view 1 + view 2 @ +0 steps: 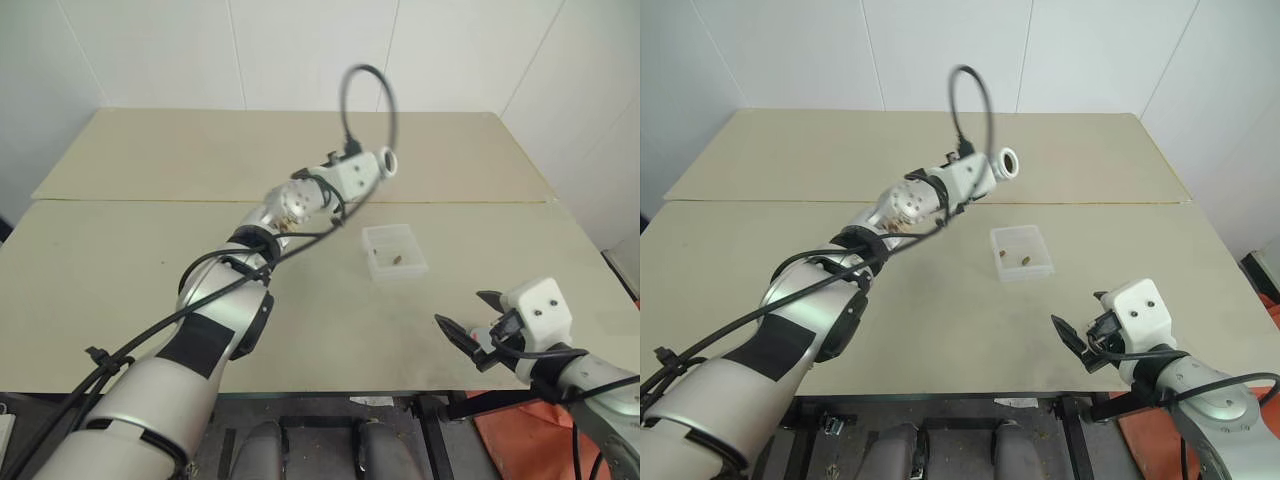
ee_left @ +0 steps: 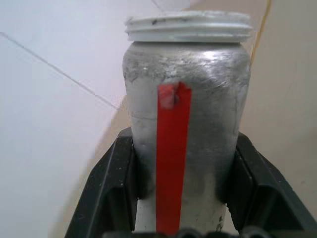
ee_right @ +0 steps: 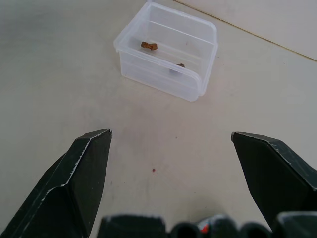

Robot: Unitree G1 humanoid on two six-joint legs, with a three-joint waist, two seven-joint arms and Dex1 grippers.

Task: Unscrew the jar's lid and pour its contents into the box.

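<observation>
Translucent plastic walls of the box (image 1: 394, 251), right of centre in the head views, already hold a few brown bits (image 3: 148, 45), while the left gripper (image 2: 181, 198) clamps the open-mouthed jar (image 2: 185, 109) raised upper centre. With no lid on it (threads bare), any tilt away from the box could spill leftovers onto the table (image 1: 150, 260). The right gripper (image 1: 478, 320), lower right, gapes wide and holds nothing.

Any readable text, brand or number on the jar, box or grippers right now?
None is readable.
The jar, held in the left gripper, shows a plain red strip with no lettering.
The box is unmarked plastic.
The right gripper has no markings.
</observation>
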